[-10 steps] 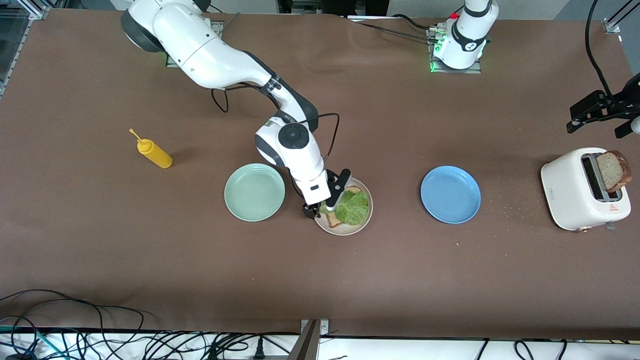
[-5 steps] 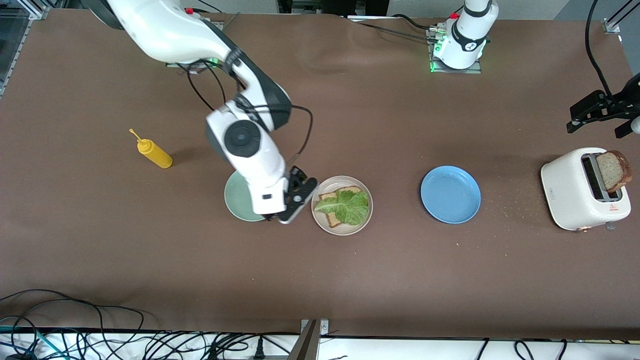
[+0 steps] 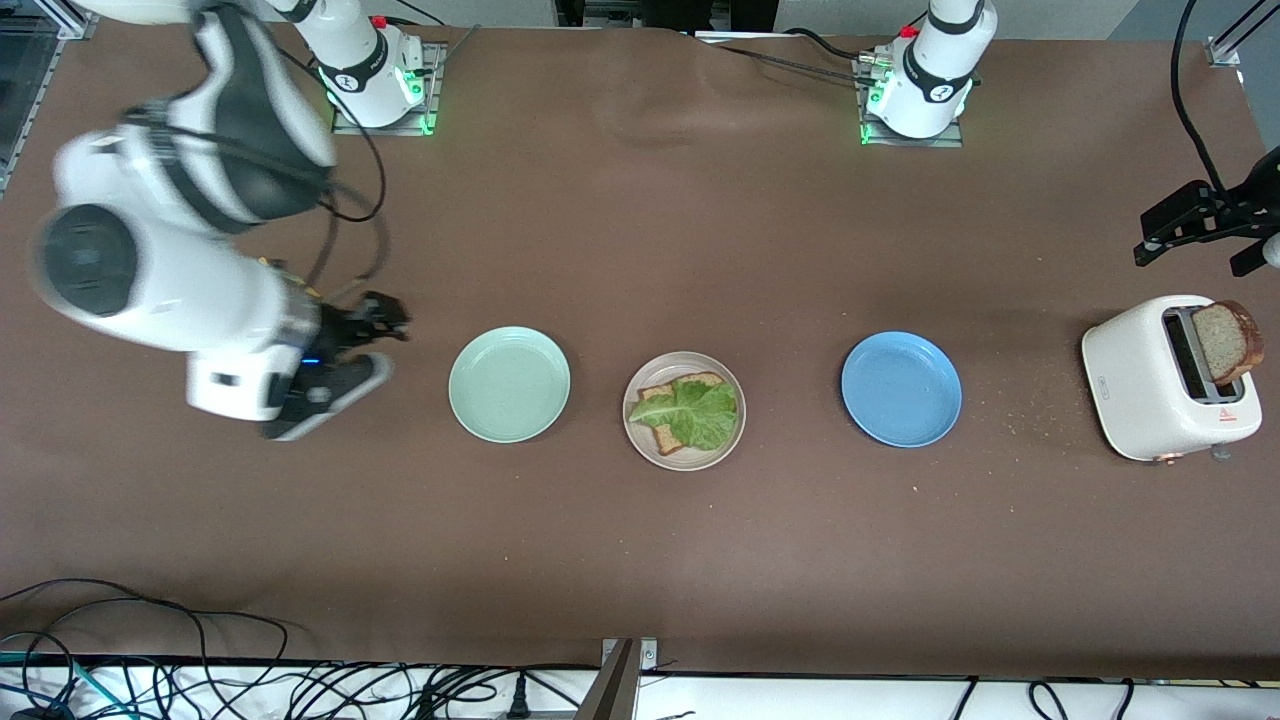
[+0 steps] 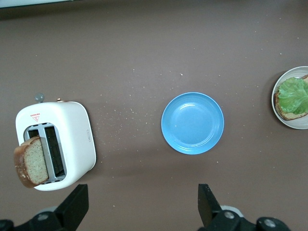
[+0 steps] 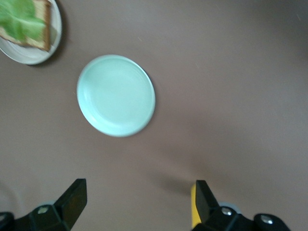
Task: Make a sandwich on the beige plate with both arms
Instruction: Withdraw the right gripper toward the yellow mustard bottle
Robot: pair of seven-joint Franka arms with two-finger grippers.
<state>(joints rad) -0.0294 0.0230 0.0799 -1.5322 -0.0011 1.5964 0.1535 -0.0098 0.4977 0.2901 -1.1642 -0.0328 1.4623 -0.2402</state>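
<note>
A crinkly green lettuce leaf (image 3: 692, 412) covers a grainy brown bread slice (image 3: 668, 436) on the round, smooth beige plate (image 3: 684, 458), at three o'clock from the glossy mint green plate (image 3: 509, 384), while both black two-finger grippers, the right gripper (image 3: 352, 362) and the left gripper (image 3: 1195, 232), hang with jaws released and empty.

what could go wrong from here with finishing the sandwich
1. The second bread slice leans out of the toaster, tilted over its edge. A claw pinching it off-centre might drop it or shed more crumbs.
2. The lettuce leaf lies loose on the bottom slice on the beige plate. A top slice set down askew could push it off.
3. The open right claw hangs near the yellow bottle and might knock it.
</note>
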